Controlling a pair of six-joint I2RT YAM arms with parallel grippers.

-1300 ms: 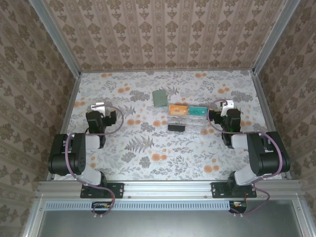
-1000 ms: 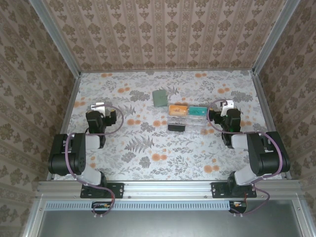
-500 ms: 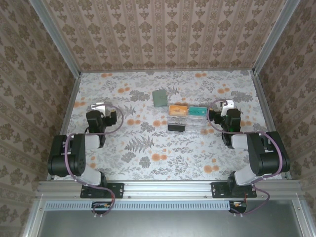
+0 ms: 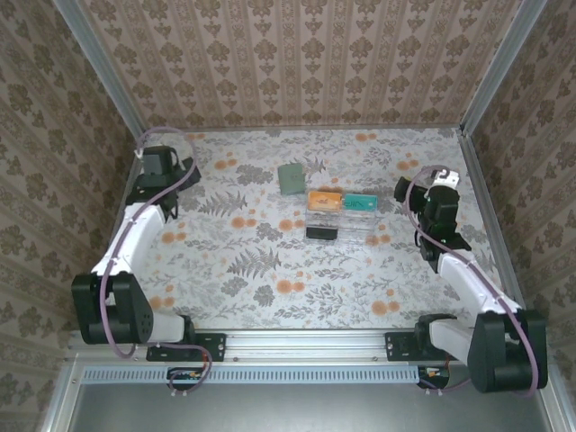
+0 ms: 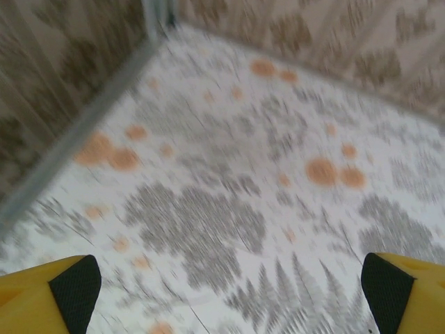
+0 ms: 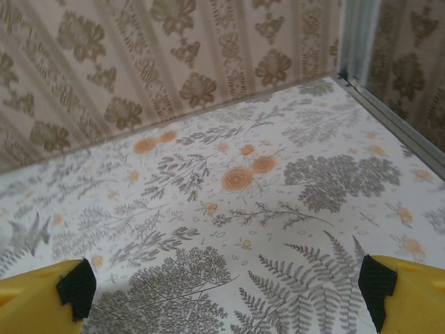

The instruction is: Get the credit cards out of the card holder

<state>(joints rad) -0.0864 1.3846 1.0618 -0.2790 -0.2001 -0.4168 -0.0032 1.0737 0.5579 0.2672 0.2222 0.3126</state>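
Floral tabletop (image 4: 270, 270) bears flat grey-green card holder (image 4: 291, 177) near clear tray (image 4: 354, 229).

Setting: a robot test cell in a lab, dressed to look domestic, not a lived-in room.

Evidence:
- The table (image 4: 270, 270) is boxed in on three sides by flat wall panels (image 4: 306, 63) held in bare aluminium posts (image 4: 103, 67).
- The panels carry a brown damask wallpaper print. The table top carries a grey fern and orange flower print.
- An aluminium rail (image 4: 306, 344) runs along the table's near edge.
- The left arm (image 4: 135, 229) and right arm (image 4: 472, 283) are bolted to that rail on black base plates.
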